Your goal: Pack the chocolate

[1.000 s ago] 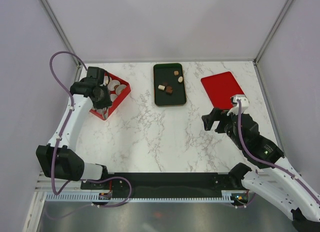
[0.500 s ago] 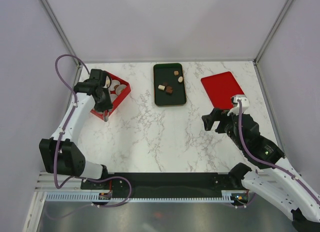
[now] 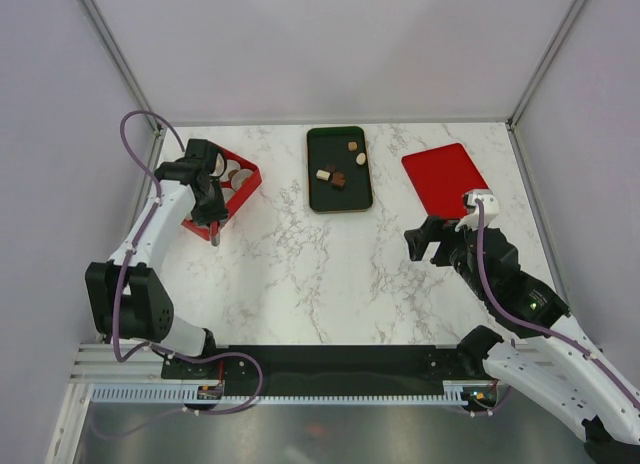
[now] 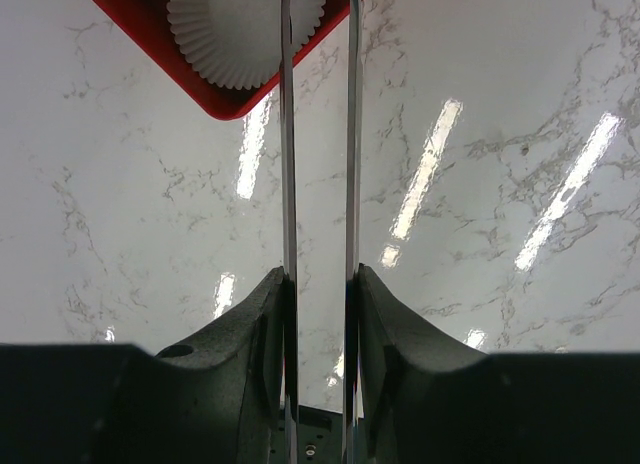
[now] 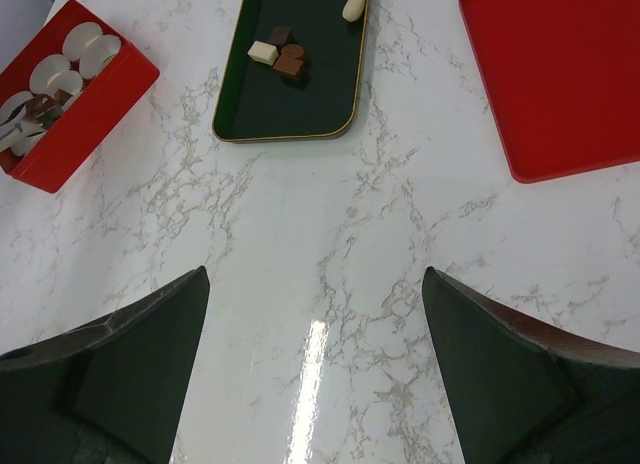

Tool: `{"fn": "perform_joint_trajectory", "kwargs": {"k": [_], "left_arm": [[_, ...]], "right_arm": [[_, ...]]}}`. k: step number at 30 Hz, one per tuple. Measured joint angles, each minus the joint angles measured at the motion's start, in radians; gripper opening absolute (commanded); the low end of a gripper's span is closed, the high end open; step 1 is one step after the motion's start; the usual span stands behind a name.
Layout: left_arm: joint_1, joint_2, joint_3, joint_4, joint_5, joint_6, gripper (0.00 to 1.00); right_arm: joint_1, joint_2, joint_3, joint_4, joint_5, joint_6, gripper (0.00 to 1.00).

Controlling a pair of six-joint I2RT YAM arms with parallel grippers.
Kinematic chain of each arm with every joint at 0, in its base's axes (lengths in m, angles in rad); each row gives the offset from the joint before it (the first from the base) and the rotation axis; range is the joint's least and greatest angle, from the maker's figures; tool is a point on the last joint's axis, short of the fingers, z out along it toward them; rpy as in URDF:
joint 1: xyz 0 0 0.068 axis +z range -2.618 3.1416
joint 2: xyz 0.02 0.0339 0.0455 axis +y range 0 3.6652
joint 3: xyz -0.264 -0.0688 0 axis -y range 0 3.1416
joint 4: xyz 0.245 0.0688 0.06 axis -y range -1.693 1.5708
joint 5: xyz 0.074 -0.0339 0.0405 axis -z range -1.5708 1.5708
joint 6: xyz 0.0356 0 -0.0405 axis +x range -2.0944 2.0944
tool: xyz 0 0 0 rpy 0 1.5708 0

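Several chocolates (image 3: 338, 179), brown, tan and cream, lie on a dark green tray (image 3: 340, 196) at the back middle. They also show in the right wrist view, chocolates (image 5: 288, 62) on the same tray (image 5: 290, 109). My left gripper (image 3: 211, 216) hangs over the near corner of a red box (image 3: 243, 191), shut on long metal tongs (image 4: 287, 134). The two blades run out from between the fingers (image 4: 262, 314) past a white paper cup (image 4: 240, 29). My right gripper (image 5: 315, 276) stands open over bare marble, nothing between its fingers.
The red box (image 5: 95, 94) at the left holds several white paper cups (image 5: 82, 42). A flat red tray (image 3: 445, 177) lies at the back right, just beyond the right gripper (image 3: 425, 242). Grey walls close in the table on three sides.
The left arm has swung its elbow in and its wrist has shifted slightly toward the box's near corner, tongs still held. The right arm has not moved.
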Motion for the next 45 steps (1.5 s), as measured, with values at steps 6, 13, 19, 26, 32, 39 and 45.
{"fn": "perform_joint_trajectory", "kwargs": {"k": [6, 13, 19, 26, 32, 39, 45], "left_arm": [[0.002, 0.015, 0.002, 0.003, 0.000, 0.000, 0.33], [0.004, 0.027, 0.011, 0.005, 0.000, 0.000, 0.33], [0.005, 0.043, 0.019, 0.005, 0.000, 0.001, 0.33], [0.005, 0.059, 0.035, 0.103, 0.042, 0.010, 0.39], [0.005, 0.076, 0.044, 0.143, 0.052, 0.013, 0.39], [0.005, 0.077, 0.044, 0.143, 0.042, 0.013, 0.39], [0.005, 0.077, 0.044, 0.143, 0.042, 0.013, 0.39]], "right_arm": [[0.000, 0.003, 0.000, 0.000, 0.006, -0.001, 0.96], [0.000, 0.007, 0.000, 0.000, 0.006, -0.001, 0.96], [0.000, 0.007, 0.000, 0.000, 0.006, -0.001, 0.96], [0.000, 0.009, 0.000, 0.000, 0.009, -0.001, 0.96], [0.000, 0.017, 0.000, 0.002, 0.009, -0.001, 0.96], [0.000, 0.018, 0.000, 0.009, 0.009, -0.001, 0.96], [0.000, 0.019, 0.000, 0.015, 0.009, -0.001, 0.96]]}}
